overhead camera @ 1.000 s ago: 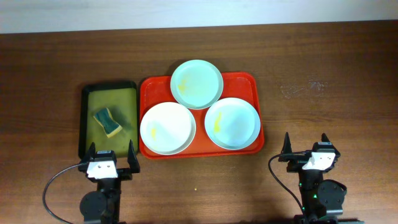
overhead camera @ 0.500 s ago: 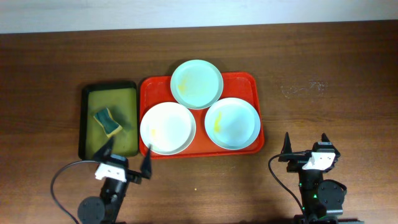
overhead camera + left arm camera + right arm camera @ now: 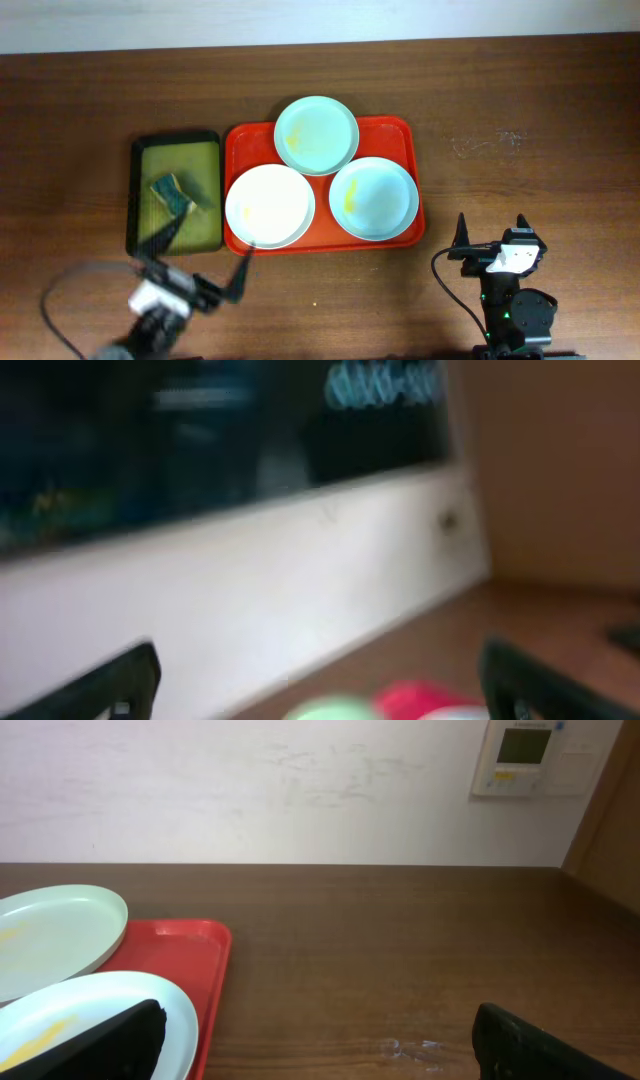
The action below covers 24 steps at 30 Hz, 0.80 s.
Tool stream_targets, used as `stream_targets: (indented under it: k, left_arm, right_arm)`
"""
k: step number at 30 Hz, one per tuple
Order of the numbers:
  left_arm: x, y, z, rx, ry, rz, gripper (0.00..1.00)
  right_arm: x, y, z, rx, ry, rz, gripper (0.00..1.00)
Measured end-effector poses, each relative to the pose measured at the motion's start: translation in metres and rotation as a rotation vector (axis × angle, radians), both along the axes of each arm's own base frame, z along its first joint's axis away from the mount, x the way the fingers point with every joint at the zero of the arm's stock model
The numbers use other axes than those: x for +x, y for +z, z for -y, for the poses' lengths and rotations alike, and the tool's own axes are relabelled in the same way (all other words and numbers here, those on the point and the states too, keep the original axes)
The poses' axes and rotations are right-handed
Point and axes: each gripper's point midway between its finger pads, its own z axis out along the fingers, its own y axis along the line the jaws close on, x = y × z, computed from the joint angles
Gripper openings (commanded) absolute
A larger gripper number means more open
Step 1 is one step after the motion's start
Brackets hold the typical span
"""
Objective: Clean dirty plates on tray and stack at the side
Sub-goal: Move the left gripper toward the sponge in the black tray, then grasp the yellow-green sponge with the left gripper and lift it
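Ahead of the left hand [image 3: 212, 240], fingers spread: one tip sits over the near end of the olive tray [image 3: 190, 160], the other at the near rim of the red tray [image 3: 397, 130]. The sponge [image 3: 175, 196] and white plate [image 3: 269, 205] lie ahead, well below the hand, with the mint plate [image 3: 316, 134] beyond them. Bare table [image 3: 80, 120] lies to its far left.

Ahead and to the right of the right hand [image 3: 491, 218] is open table. The blue-white plate [image 3: 373, 198] and the tray rim lie ahead-left. Left wrist view too blurred to judge.

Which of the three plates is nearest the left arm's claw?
The white plate, at the red tray's near-left corner; the mint green plate and the blue-white plate sit farther away.
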Motion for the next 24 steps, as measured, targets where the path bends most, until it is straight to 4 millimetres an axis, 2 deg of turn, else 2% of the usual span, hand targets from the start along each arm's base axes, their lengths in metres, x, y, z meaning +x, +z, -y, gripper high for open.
stream_targets:
  k: [2,4,7,9,11,12,15,17,18,24]
  left_arm:
    - [0.017,0.007,-0.007,0.022,0.048,-0.161,0.99]
    - [0.032,0.021,-0.002,0.050,0.012,-0.248,0.99]
    - [0.054,0.028,0.011,0.076,-0.091,-0.338,0.99]
    - [0.077,0.018,0.004,0.066,-0.051,-0.438,0.99]
    - [0.101,0.008,-0.014,0.040,0.062,-0.562,0.99]
    - [0.117,-0.002,-0.028,0.031,0.147,-0.647,0.99]
    - [0.143,-0.033,-0.051,0.036,0.289,-0.824,1.00]
    - [0.150,-0.058,-0.061,0.048,0.347,-0.917,0.99]
    - [0.155,-0.079,-0.072,0.046,0.415,-0.995,0.99]
    - [0.175,-0.166,-0.142,-0.064,0.694,-1.258,0.99]
  right_arm:
    - [0.000,0.000,0.000,0.000,0.000,0.000,0.99]
    - [0.000,0.000,0.000,0.000,0.000,-0.001,0.99]
    - [0.000,0.000,0.000,0.000,0.000,-0.002,0.98]
    - [0.000,0.000,0.000,0.000,0.000,-0.002,0.99]
    - [0.000,0.000,0.000,0.000,0.000,-0.002,0.99]
    - [0.000,0.000,0.000,0.000,0.000,-0.002,0.99]
    - [0.000,0.000,0.000,0.000,0.000,-0.002,0.99]
    - [0.000,0.000,0.000,0.000,0.000,-0.002,0.99]
    - [0.000,0.000,0.000,0.000,0.000,-0.002,0.99]
    - [0.000,0.000,0.000,0.000,0.000,-0.002,0.99]
